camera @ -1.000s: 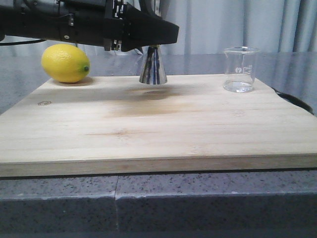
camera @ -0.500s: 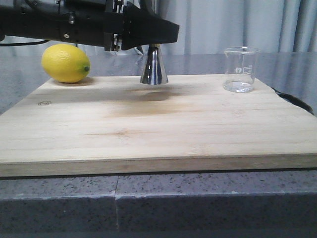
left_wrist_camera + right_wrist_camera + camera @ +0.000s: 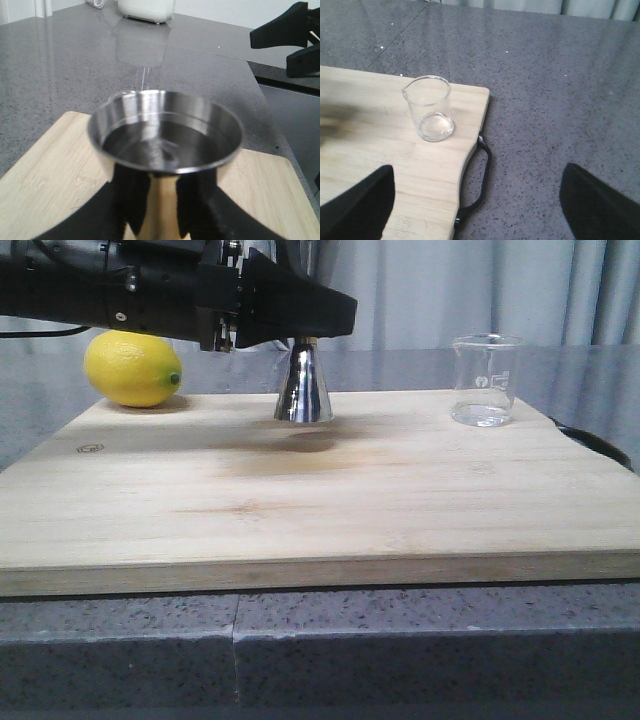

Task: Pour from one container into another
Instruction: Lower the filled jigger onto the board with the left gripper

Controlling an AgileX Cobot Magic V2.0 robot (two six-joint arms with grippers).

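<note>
The shiny steel jigger [image 3: 303,390] hangs just above the wooden board, near its back middle. My left gripper [image 3: 305,328] is shut on its narrow gold waist. In the left wrist view the jigger's open upper cup [image 3: 165,135] fills the middle, and my left gripper [image 3: 162,200] has a black finger on each side of the waist. The clear glass beaker [image 3: 487,380] stands upright at the board's back right corner. My right gripper [image 3: 477,210] hovers open and empty, nearer than the beaker [image 3: 429,107], over the board's right edge.
A yellow lemon [image 3: 132,367] lies at the back left corner of the wooden cutting board [image 3: 320,510]. The board's black handle [image 3: 479,185] sticks out over the grey speckled counter [image 3: 560,100] on the right. A white appliance [image 3: 146,9] stands far back.
My left gripper has carried the jigger slightly left and lower, closer to the board. The beaker and lemon have not moved.
</note>
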